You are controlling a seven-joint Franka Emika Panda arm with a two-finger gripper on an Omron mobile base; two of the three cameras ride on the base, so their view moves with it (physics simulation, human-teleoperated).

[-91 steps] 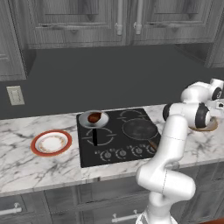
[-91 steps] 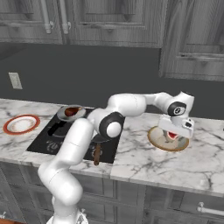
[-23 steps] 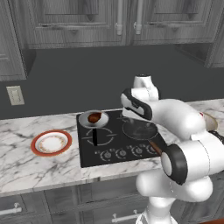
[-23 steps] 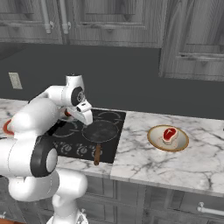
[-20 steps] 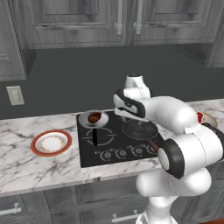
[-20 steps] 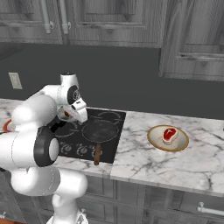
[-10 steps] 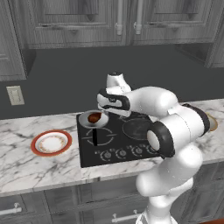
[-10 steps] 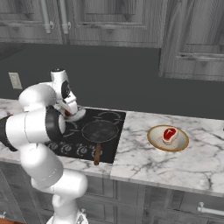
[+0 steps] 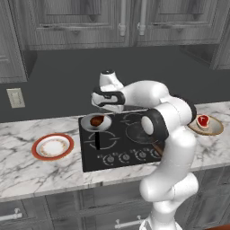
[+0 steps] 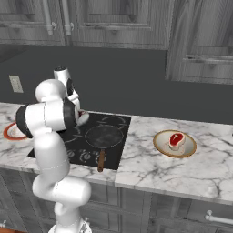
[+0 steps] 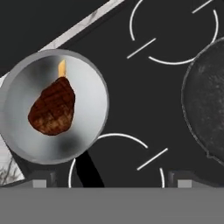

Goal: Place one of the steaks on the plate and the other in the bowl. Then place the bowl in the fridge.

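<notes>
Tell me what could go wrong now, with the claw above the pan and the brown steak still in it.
1. The brown steak lies flat in the silver pan; the open claw sits off to its side, so a straight descent may miss it.
2. A push on the pan's black handle could slide the pan across the cooktop.
3. The plate lies across the counter, so a loosely held steak could drop on the way.

Arm stretched forward and leftward; end effector (image 11: 107,179) wide apart, empty.
</notes>
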